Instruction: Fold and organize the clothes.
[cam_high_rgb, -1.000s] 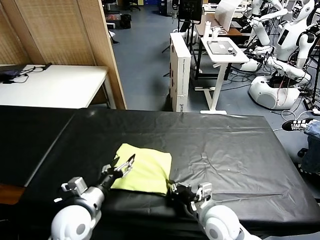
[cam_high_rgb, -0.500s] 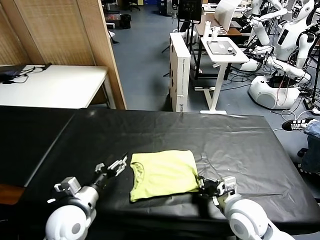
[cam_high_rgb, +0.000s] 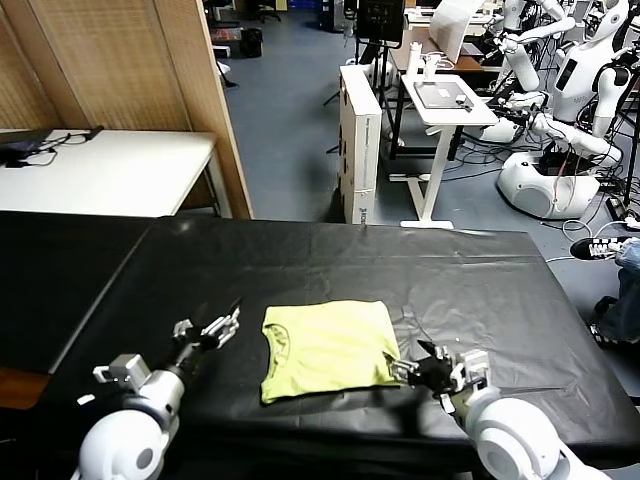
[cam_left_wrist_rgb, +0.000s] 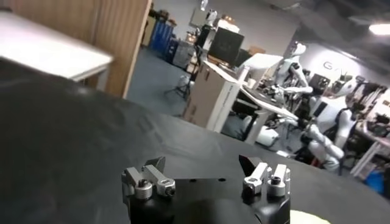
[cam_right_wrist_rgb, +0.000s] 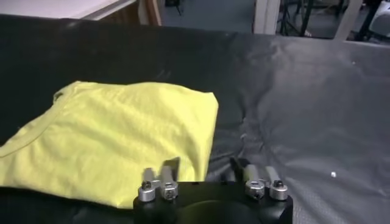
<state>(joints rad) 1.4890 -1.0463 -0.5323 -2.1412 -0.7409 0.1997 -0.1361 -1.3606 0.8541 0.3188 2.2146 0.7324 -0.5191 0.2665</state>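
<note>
The clothes, one lime yellow-green T-shirt (cam_high_rgb: 325, 347), lie folded flat on the black table covering (cam_high_rgb: 480, 290), neck opening toward my left. My right gripper (cam_high_rgb: 415, 368) is open at the shirt's near right corner. In the right wrist view the shirt (cam_right_wrist_rgb: 122, 140) fills one side, and the right gripper (cam_right_wrist_rgb: 204, 165) straddles its edge, one finger over cloth and one over the covering, holding nothing. My left gripper (cam_high_rgb: 215, 328) stands open a little to the left of the shirt. The left wrist view shows the left gripper (cam_left_wrist_rgb: 201, 165) empty above the covering.
The black-covered table runs wide on both sides, and its far edge (cam_high_rgb: 340, 225) faces the room. Behind stand a white table (cam_high_rgb: 110, 170), a wooden partition (cam_high_rgb: 200, 90), a tall cardboard box (cam_high_rgb: 360, 140), a white desk (cam_high_rgb: 445, 110) and other robots (cam_high_rgb: 560, 120).
The shirt went from lying folded flat partly under the left gripper to a place further right. The right gripper opened and let go of its corner. The left gripper drew back to the left.
</note>
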